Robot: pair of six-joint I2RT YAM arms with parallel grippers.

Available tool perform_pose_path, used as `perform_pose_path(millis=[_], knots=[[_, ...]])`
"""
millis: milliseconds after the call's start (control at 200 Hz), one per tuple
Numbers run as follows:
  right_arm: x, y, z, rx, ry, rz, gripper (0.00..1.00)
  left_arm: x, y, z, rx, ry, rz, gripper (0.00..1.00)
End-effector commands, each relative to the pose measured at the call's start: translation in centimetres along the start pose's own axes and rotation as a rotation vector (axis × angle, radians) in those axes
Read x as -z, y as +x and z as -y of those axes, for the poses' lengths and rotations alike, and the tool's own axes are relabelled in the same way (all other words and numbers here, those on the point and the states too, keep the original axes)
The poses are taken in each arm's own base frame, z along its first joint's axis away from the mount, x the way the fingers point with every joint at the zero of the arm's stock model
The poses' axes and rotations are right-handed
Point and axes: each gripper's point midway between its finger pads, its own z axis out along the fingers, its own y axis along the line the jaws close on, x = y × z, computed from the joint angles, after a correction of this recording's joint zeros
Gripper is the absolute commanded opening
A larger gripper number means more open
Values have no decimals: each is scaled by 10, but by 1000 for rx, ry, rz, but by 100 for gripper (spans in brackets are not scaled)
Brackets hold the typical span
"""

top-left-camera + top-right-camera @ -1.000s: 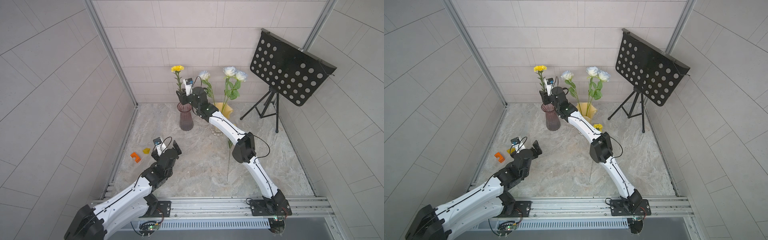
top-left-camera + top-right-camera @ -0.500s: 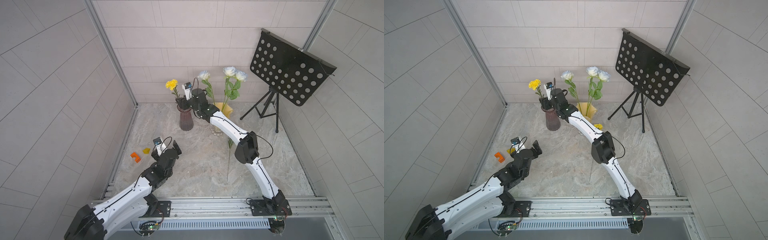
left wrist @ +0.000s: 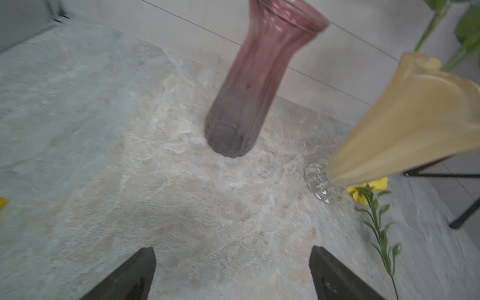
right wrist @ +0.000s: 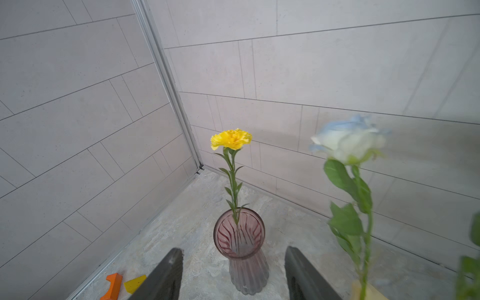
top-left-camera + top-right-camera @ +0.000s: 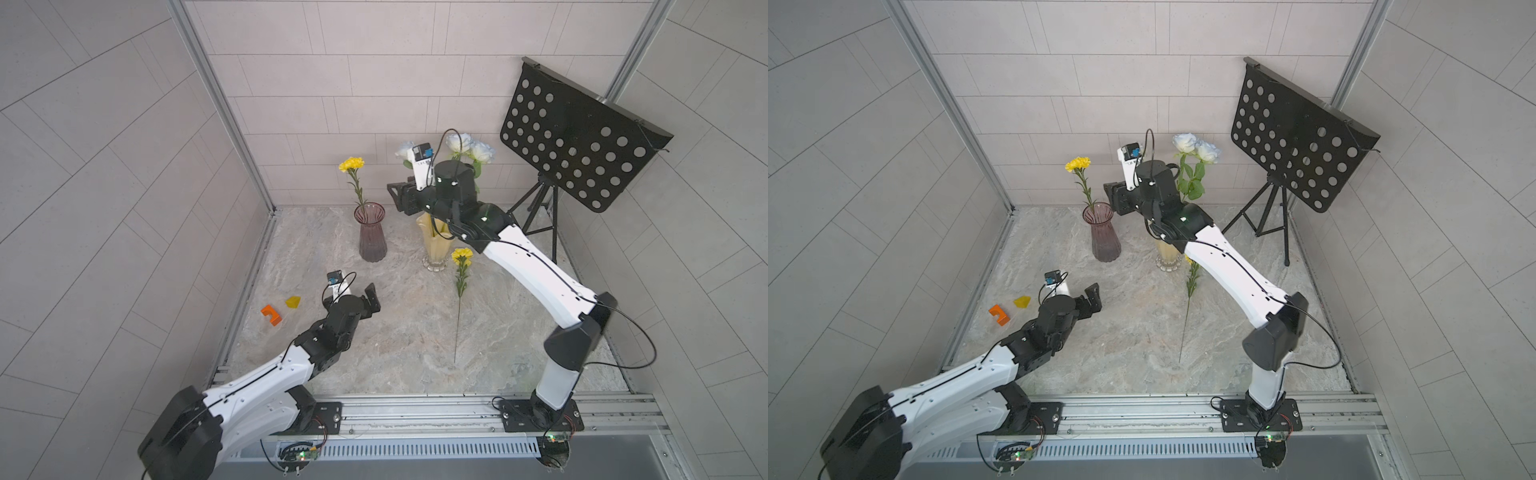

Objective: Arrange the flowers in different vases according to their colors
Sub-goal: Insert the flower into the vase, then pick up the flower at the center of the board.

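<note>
A yellow flower [image 5: 351, 164] [image 4: 231, 139] stands alone in the purple ribbed vase [image 5: 372, 232] [image 3: 254, 85]. My right gripper [image 5: 395, 195] [image 4: 233, 250] hangs open and empty, just right of that vase's rim and above it. Three white roses [image 5: 469, 147] [image 4: 348, 141] stand in the pale yellow vase [image 5: 434, 243] [image 3: 405, 124], partly hidden behind the right arm. A second yellow flower [image 5: 462, 255] [image 3: 368, 187] lies flat on the table beside the pale vase's clear base. Low over the table's front left, my left gripper [image 5: 372, 297] [image 3: 232, 248] is open with nothing in it.
A black perforated music stand [image 5: 577, 141] on a tripod fills the back right corner. An orange block [image 5: 271, 315] and a yellow block [image 5: 293, 302] lie at the left wall. Tiled walls close three sides; a metal rail [image 5: 415, 409] runs along the front.
My right gripper has opened, let go of the yellow flower's stem and drawn back to the right. The flower now stands free in the purple vase. The left arm has moved slightly to the right.
</note>
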Motion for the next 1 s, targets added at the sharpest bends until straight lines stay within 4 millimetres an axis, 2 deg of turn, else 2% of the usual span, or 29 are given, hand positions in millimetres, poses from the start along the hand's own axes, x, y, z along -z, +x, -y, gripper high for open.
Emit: perform_pose_path(millis=[0, 55, 165, 205, 275, 385, 495, 600, 725, 996], knots=[[25, 64, 42, -14, 189, -141, 68, -5, 1, 69, -128, 229, -89, 100], [42, 95, 61, -21, 257, -191, 68, -8, 15, 82, -199, 256, -160, 100], [74, 160, 102, -78, 389, -306, 68, -12, 42, 89, -227, 312, -231, 100], [84, 183, 116, -103, 426, -342, 68, -13, 44, 92, -215, 328, -231, 100], [97, 221, 136, -135, 480, -402, 68, -9, 36, 97, -212, 335, -232, 100], [103, 274, 156, -238, 508, -477, 67, -10, 36, 85, -210, 287, -206, 100], [98, 321, 160, -308, 501, -586, 66, -11, 33, 78, -190, 262, -168, 100], [92, 349, 159, -319, 489, -677, 65, -11, 33, 80, -200, 266, -180, 100], [83, 371, 155, -356, 462, -720, 64, -13, 35, 78, -203, 254, -183, 100], [70, 396, 156, -373, 467, -784, 57, -13, 34, 78, -202, 252, -184, 100]])
